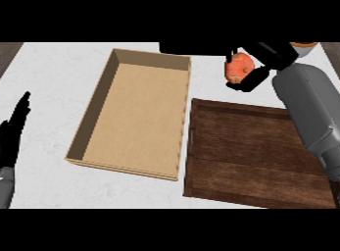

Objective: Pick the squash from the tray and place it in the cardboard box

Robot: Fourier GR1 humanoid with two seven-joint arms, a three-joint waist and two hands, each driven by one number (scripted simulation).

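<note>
Closest to the viewer, at the lower left of the frame, the left hand stands at rest with its black fingers straight and together, pointing up along the left edge above a grey forearm, holding nothing. At the right side the grey right forearm runs up from the lower right corner, crossing over the right part of the tray, a dark brown wooden rectangle with a raised rim and visible grain, lying in the lower right-centre. The forearm hides the tray's right rim. Just left of the tray, nearly touching its left rim, lies the cardboard box, a long, shallow, open tan box with thin walls, its long axis running from the upper centre down toward the lower left-centre. Both stand on a pale, faintly marbled counter. At the upper right, above the tray's far rim and to the right of the box's top corner, the right hand is curled round the squash, an orange-red rounded thing partly hidden by the black fingers; its long axis cannot be told. A grey-white pot with an orange rim shows at the top right edge.
</note>
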